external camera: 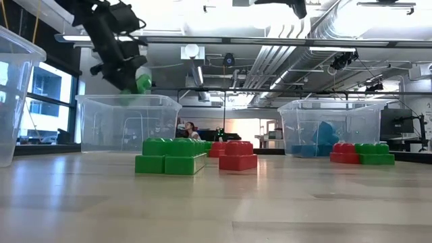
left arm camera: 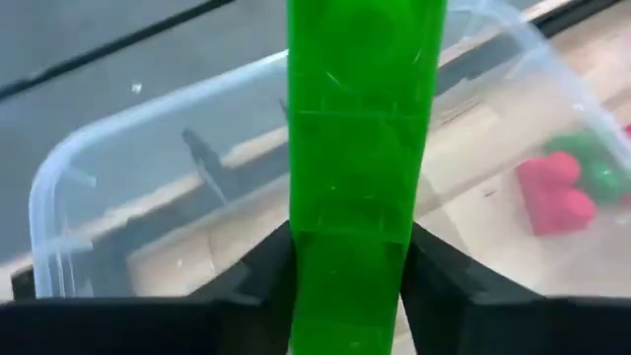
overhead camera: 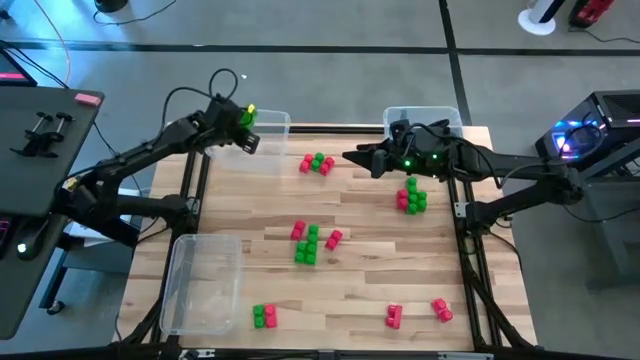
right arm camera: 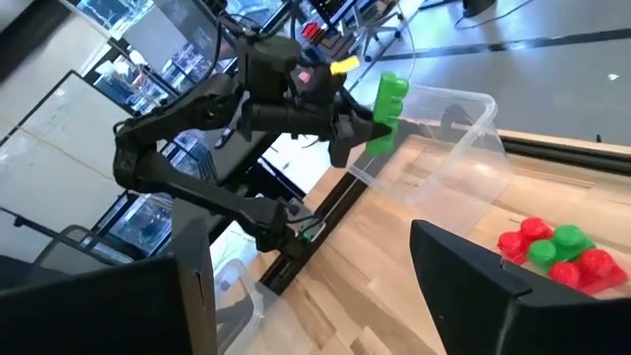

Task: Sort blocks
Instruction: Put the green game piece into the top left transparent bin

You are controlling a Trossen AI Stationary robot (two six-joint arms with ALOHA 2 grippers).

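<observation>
My left gripper is shut on a green block over the clear bin at the table's far left. My right gripper hangs open with nothing between its fingers, above the table's far middle and pointing toward the left. Red and green blocks lie on the wood in clusters: one near the far edge, one under the right arm, one in the middle. Single pieces lie along the near edge. My left gripper pinches the green block by its two long sides between its two fingers. The block lies across the fingers and sticks out well past their tips. The fingers slant downward toward the far bin. The block is lifted clear, above the bin's opening.
A second clear bin stands at the far right with light blue blocks inside it. A third clear bin sits at the near left. Bare wood lies between the clusters in the table's middle and near right.
</observation>
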